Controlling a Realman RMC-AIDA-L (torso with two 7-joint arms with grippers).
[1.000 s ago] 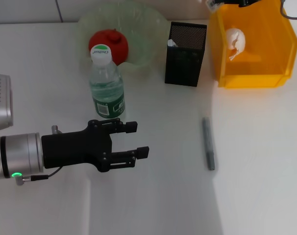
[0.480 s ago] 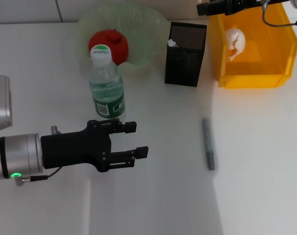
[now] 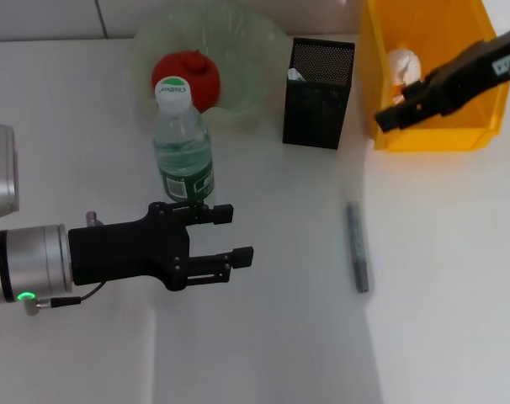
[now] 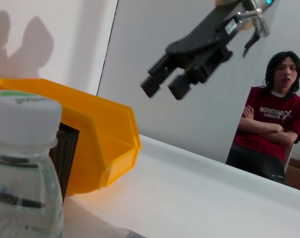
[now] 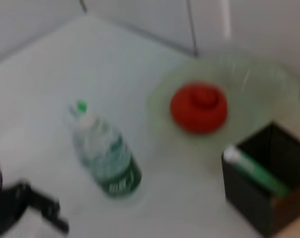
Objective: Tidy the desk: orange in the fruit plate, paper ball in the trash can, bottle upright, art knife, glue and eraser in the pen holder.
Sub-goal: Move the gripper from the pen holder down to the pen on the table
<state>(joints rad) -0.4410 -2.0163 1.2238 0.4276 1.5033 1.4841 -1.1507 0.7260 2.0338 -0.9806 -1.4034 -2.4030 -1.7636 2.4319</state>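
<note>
Near the trash can (image 3: 432, 139), with the empty right gripper (image 3: 388, 118) spread apart, approach the art knife (image 3: 358, 247) on the surface (image 3: 440, 295) squarely, pinching mid-length before lifting toward the pen holder (image 3: 318, 93).

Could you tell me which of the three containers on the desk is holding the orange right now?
The fruit plate, the pale-green ruffled bowl, holds the orange. The yellow trash can holds the paper ball, and the black mesh pen holder does not.
</note>
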